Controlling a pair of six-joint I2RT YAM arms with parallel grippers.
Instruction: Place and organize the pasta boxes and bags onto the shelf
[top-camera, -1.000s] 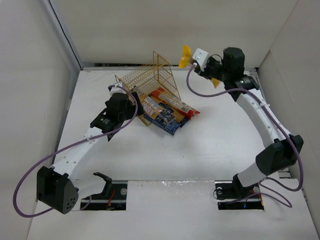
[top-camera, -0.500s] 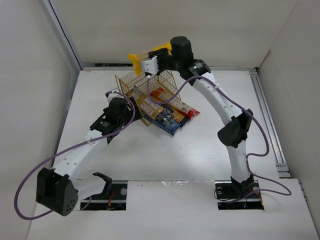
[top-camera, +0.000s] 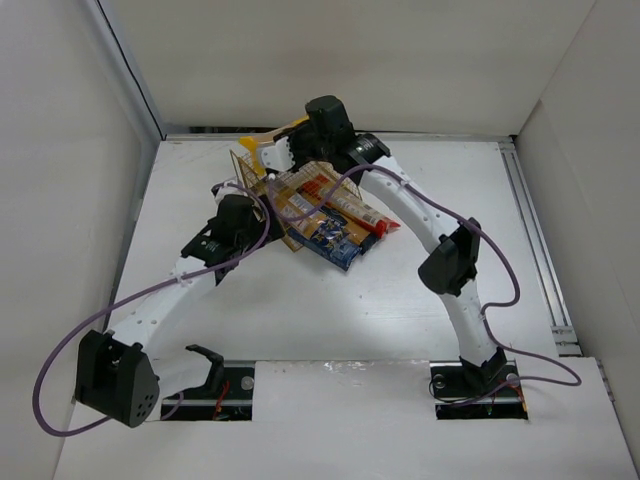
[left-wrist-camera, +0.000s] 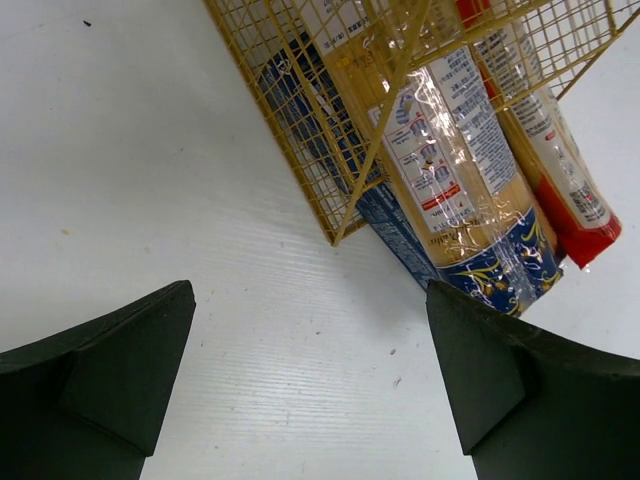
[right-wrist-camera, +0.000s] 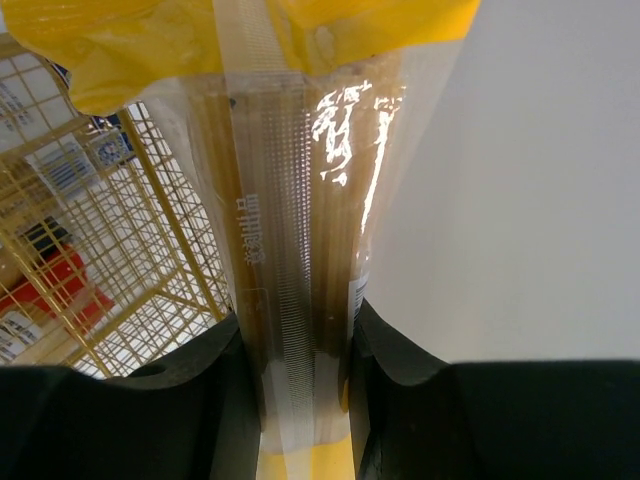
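The gold wire shelf (top-camera: 262, 172) lies tipped at the back centre of the table, with several pasta packs (top-camera: 330, 222) fanned out of its right side. My right gripper (top-camera: 275, 152) is shut on a yellow-ended clear bag of spaghetti (right-wrist-camera: 290, 200), held over the shelf's back left; the shelf's grid (right-wrist-camera: 100, 250) shows beside the bag. My left gripper (left-wrist-camera: 310, 380) is open and empty over bare table just left of the shelf (left-wrist-camera: 330, 130). A dark-blue box (left-wrist-camera: 395, 225), a clear blue-ended bag (left-wrist-camera: 450, 170) and a red-ended bag (left-wrist-camera: 560, 190) lie under its wires.
White walls enclose the table on the left, back and right. The right arm (top-camera: 420, 210) arches over the packs from the near right. The left arm (top-camera: 170, 290) lies along the left side.
My right arm swung left from the back right, carrying the yellow bag down over the shelf's back left. The left arm barely moved.
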